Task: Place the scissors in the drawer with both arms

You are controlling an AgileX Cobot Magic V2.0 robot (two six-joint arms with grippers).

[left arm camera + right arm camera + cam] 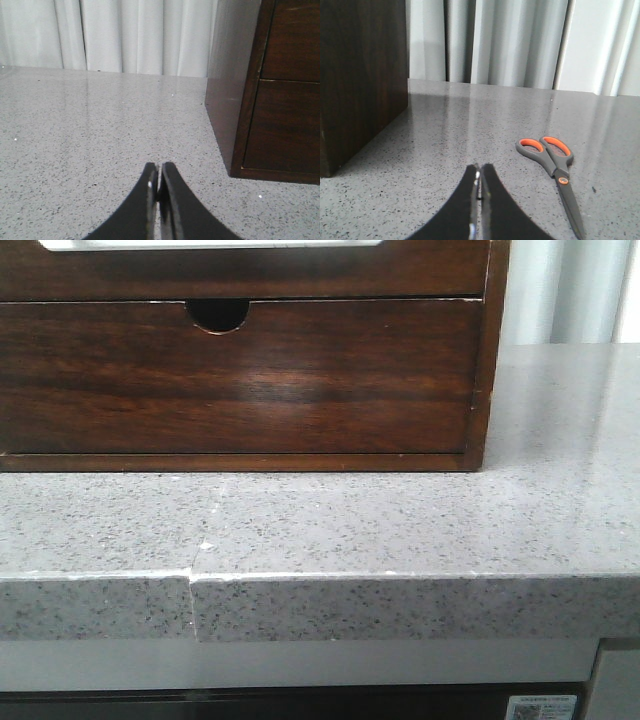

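The scissors [563, 181], grey with orange-lined handles, lie flat on the grey speckled counter in the right wrist view, blades closed. My right gripper [480, 169] is shut and empty, low over the counter, a short way beside the scissors and apart from them. My left gripper [159, 167] is shut and empty over bare counter near the cabinet's corner. The drawer [240, 272] is the upper, plain dark brown front, closed, with a pale area along its top edge. It also shows in the left wrist view [292, 40]. Neither gripper shows in the front view.
The dark wooden cabinet [478, 390] stands on the counter [400, 530]. Its lower drawer front [240, 390] has a half-round finger notch and is closed. The cabinet's side [360, 85] rises beside my right gripper. White curtains [520, 45] hang behind the counter.
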